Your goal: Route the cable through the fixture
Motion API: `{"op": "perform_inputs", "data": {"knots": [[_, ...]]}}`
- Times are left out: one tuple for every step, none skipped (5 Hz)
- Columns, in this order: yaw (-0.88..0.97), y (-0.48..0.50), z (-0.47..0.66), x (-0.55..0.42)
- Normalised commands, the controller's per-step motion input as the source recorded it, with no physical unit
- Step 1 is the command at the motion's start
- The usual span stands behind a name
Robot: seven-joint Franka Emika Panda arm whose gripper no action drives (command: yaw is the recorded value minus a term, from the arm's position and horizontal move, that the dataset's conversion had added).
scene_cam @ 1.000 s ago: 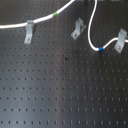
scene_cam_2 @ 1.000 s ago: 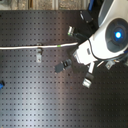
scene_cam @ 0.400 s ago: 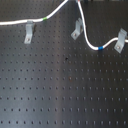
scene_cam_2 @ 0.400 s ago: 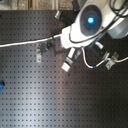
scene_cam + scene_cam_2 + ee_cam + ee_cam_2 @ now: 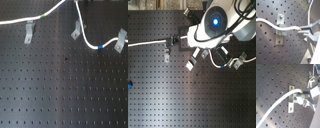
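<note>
The cable (image 5: 89,43) is lying across the far part of the perforated black board (image 5: 65,95) in the first exterior view. It is running in from the first exterior view's left edge, rising past its green band (image 5: 44,16) toward the top edge, then dropping beside the middle clip (image 5: 76,30) and curving along to its blue band (image 5: 100,48), just beside the right clip (image 5: 120,40). The left clip (image 5: 29,33) is standing just below the cable's left stretch; whether the cord is touching it cannot be told from this view.

In the first wrist view the gripper (image 5: 304,32) is closing its grey fingers (image 5: 309,27) on the cable (image 5: 286,28), which is passing over a small upright metal fixture (image 5: 280,30) bolted to the board. The second wrist view is showing the same grip: the cord (image 5: 283,99) is crossing the fixture (image 5: 291,97) and entering the jaws, which are standing nearly together. The picture is soft, so the contact appears firm but is not certain.

In the second exterior view the arm (image 5: 215,22) is hanging over the upper middle of the board, covering the gripper.
</note>
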Motion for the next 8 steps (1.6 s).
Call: {"op": "perform_inputs", "data": {"knots": [[-0.5,-0.066,0.25,-0.037],[-0.24,0.108,0.15,-0.017],[-0.15,0.256,0.19,-0.001],[-0.33,0.359,0.42,0.005],[-0.61,0.213,0.45,0.169],[-0.77,0.15,0.46,0.201],[-0.81,0.059,0.37,0.094],[-0.88,0.005,0.37,0.006]]}}
